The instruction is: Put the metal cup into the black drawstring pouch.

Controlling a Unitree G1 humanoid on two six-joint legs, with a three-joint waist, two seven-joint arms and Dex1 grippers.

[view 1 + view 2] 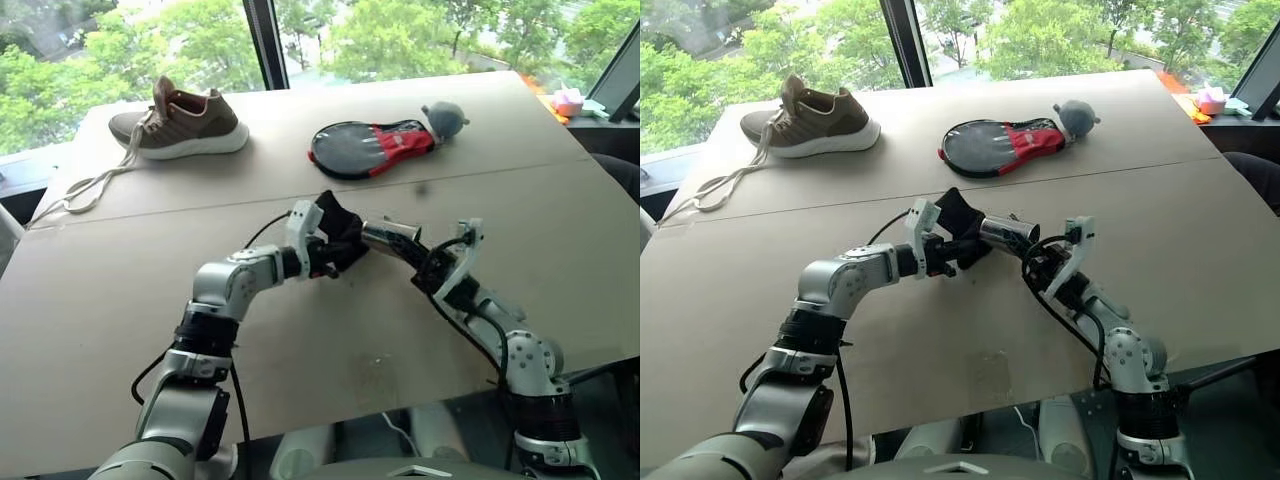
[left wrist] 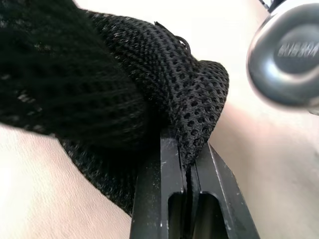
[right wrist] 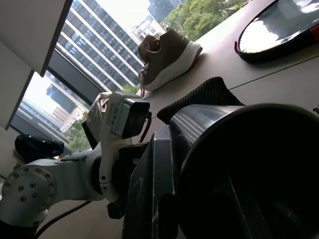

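- Currently, far left back of the tabletop (image 1: 120,300): brown sneaker (image 1: 185,122), laces trailing off toward the left edge.
- Left gripper (image 2: 189,164), left of centre: jaws clenched flat on a fold of the black drawstring pouch (image 1: 340,232). Mesh fabric is pinched between the two fingers, rest of the pouch bunched above them, held off the tabletop.
- Centre: pouch and metal cup (image 1: 392,238) are close but not touching, mid-air over the tabletop. Cup lies roughly level, its base end near the pouch; it's not inside the opening yet.
- Back centre: oval black-and-red case (image 1: 368,147) lying flat, grey ball (image 1: 443,118) just beside its right end.
- Right gripper (image 1: 425,262): jaws nearly closed, clamped on the cup's rim wall, one finger (image 3: 154,184) outside the cup.
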